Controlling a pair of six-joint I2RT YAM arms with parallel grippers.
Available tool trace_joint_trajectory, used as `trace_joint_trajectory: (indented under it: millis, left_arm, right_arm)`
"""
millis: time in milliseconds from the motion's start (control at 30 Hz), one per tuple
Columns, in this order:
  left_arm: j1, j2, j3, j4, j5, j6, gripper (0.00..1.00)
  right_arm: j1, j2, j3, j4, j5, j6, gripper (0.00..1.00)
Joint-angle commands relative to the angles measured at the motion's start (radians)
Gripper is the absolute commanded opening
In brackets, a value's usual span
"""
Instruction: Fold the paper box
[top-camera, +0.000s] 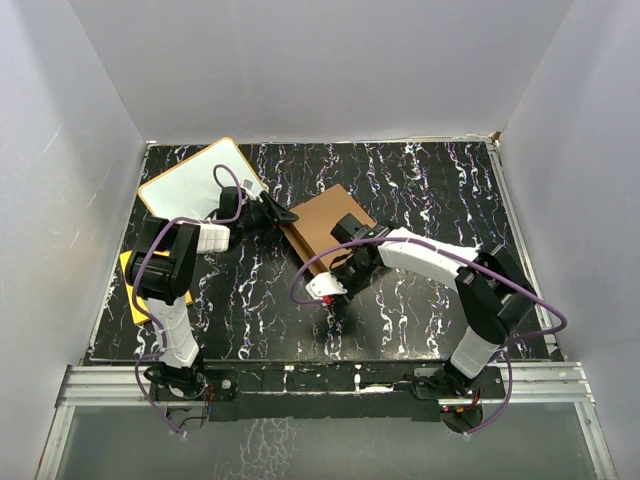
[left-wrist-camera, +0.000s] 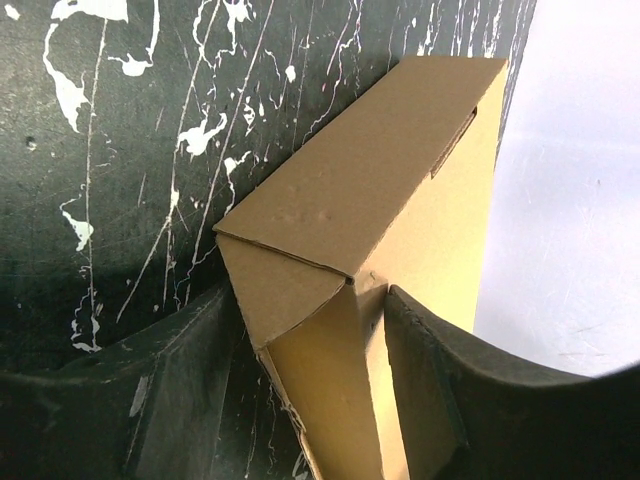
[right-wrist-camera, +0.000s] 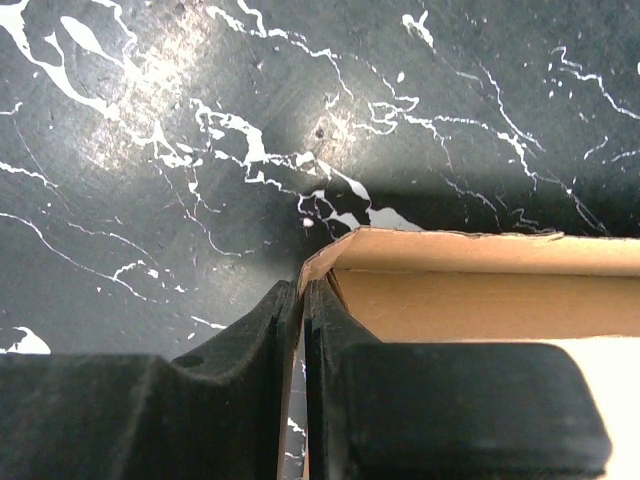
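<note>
Two of my grippers are on the paper box (top-camera: 322, 215), a shallow brown cardboard form sitting skewed near the middle of the black marbled table (top-camera: 430, 190), one corner toward each arm. Right gripper (top-camera: 345, 250): in the right wrist view its fingers (right-wrist-camera: 250, 340) are pinched nearly together with the thin raised wall of the box (right-wrist-camera: 470, 300) clamped between them, right at a corner, and the open inside lies to the right. Left gripper (top-camera: 278, 214): it sits at the box's left corner, and in the left wrist view my two fingers (left-wrist-camera: 170, 380) stand at a middling gap astride that folded corner (left-wrist-camera: 380, 170). Both pads look to meet cardboard, but I cannot tell whether they grip. Just behind my left arm lies a white board with orange rim (top-camera: 190, 175). Near the left edge, a yellow sheet (top-camera: 135, 295) shows partly under that arm.
</note>
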Motion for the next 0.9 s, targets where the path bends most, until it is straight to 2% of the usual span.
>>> trace_joint_trajectory:
  millis: [0,167,367,567,700,867]
  left_arm:
    - [0.003,0.046,-0.061,-0.123,-0.032,0.074,0.54]
    - [0.003,0.052,-0.072,-0.125,-0.034,0.084,0.53]
    - [0.003,0.056,-0.079,-0.123,-0.032,0.084,0.53]
    - [0.002,0.054,-0.079,-0.123,-0.032,0.085,0.53]
    - [0.002,0.059,-0.076,-0.127,-0.031,0.087,0.53]
    - [0.003,0.058,-0.077,-0.137,-0.031,0.095,0.53]
  right_arm:
    - [0.023,0.018,0.083,0.051,-0.060,-0.010,0.13]
    - [0.026,0.041,0.130,0.031,-0.084,0.043,0.13]
    - [0.026,0.077,0.194,-0.005,-0.139,0.203,0.13]
    - [0.028,0.121,0.166,0.009,-0.096,0.304,0.14]
    - [0.046,0.091,0.100,0.092,-0.032,0.340,0.15]
    - [0.083,0.090,0.107,0.225,0.065,0.563,0.14]
